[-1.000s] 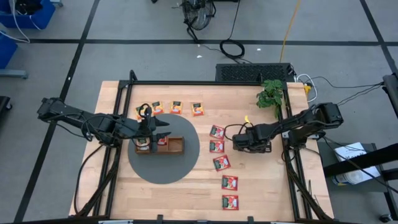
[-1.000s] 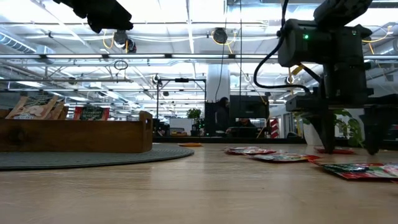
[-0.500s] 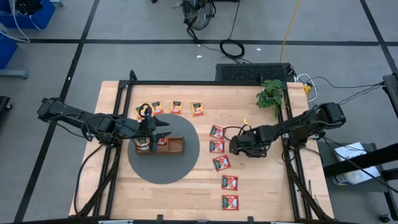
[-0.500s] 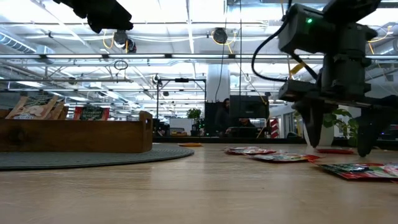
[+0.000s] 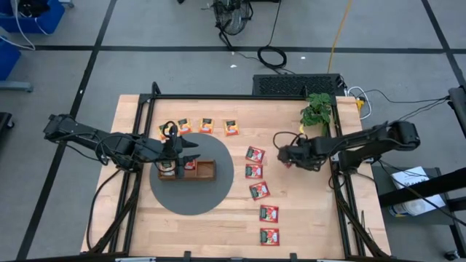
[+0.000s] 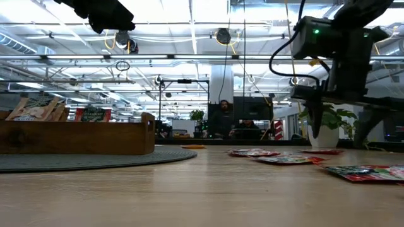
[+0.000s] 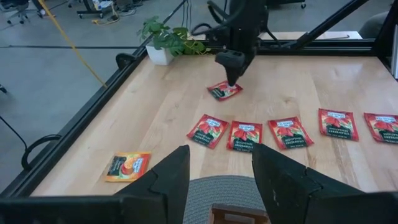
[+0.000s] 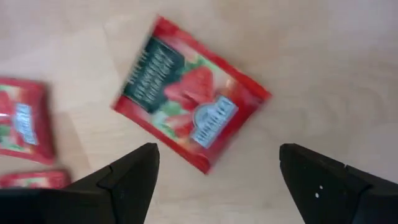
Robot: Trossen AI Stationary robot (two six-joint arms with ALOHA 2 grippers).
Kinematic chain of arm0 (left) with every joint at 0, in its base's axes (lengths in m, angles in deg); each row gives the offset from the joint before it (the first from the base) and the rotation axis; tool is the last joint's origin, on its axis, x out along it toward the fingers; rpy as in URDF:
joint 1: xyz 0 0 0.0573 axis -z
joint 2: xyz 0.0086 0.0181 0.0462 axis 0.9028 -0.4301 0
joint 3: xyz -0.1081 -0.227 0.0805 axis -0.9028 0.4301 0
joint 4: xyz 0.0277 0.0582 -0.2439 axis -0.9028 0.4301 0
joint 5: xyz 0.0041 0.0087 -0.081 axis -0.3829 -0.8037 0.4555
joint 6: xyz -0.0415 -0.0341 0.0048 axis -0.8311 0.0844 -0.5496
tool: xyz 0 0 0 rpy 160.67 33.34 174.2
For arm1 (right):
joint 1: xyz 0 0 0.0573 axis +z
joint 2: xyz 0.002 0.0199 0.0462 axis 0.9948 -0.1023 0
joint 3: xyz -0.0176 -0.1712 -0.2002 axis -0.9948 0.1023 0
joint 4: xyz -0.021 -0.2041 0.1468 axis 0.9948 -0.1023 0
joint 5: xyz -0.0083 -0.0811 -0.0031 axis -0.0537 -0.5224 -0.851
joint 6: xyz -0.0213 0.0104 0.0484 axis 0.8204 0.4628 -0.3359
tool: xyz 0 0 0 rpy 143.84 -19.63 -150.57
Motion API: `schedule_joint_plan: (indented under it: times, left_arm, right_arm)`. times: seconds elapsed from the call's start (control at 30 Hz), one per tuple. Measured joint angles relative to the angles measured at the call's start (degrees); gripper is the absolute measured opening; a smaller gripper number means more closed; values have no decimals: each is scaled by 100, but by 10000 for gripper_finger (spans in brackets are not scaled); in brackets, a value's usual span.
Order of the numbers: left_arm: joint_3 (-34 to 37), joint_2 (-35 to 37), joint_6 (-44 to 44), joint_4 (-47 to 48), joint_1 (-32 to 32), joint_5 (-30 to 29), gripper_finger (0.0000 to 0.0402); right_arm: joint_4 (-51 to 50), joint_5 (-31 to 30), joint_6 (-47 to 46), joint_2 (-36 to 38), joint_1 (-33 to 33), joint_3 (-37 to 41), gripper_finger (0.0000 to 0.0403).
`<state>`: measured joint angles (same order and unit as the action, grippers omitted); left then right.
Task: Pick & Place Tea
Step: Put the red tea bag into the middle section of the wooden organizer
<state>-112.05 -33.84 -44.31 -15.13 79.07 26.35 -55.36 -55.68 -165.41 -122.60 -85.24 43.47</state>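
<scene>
Right gripper [image 8: 214, 171] just shifted a little over the table, jaws wide and empty, now over a loose red-and-green square tea packet [image 8: 191, 116]. Looks like the next pick. Farther off, left gripper [image 5: 179, 154] hovers part-open, seemingly empty, over the brown wooden tray [image 5: 207, 175].

We see a wooden table [image 5: 218, 218] carrying a grey round mat [image 5: 218, 193], red tea packets [image 5: 260, 191], orange packets [image 5: 207, 125], and a potted plant [image 5: 317, 110].
</scene>
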Motion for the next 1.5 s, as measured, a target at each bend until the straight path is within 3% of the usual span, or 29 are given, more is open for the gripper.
schedule_joint_plan:
  times: [0.23, 0.37, 0.67, 1.03, 1.17, 1.33, 1.5]
  left_arm:
    - [0, 2, 0, 0, 0, 2, 177]
    - [0, 2, 0, 0, 0, 1, 177]
    - [0, 2, 0, 0, 0, 2, 177]
    - [0, 2, 0, 0, 0, 0, 177]
    - [0, 1, 0, 0, 0, 1, 177]
    - [0, 2, 0, 0, 0, 0, 177]
    - [0, 1, 0, 0, 0, 2, 177]
  right_arm:
    - [-182, 1279, 2022, 29, -831, -2, 313]
    - [-585, 990, 2750, 58, -992, -7, 313]
    - [-282, 34, 4394, 59, -1051, -13, 314]
    - [-403, -51, 4493, 60, -1200, 218, 314]
    - [-302, 177, 4516, 60, -1286, 229, 314]
    - [100, 751, 5170, 62, -1404, 230, 314]
    - [103, 704, 5752, 62, -1418, 230, 314]
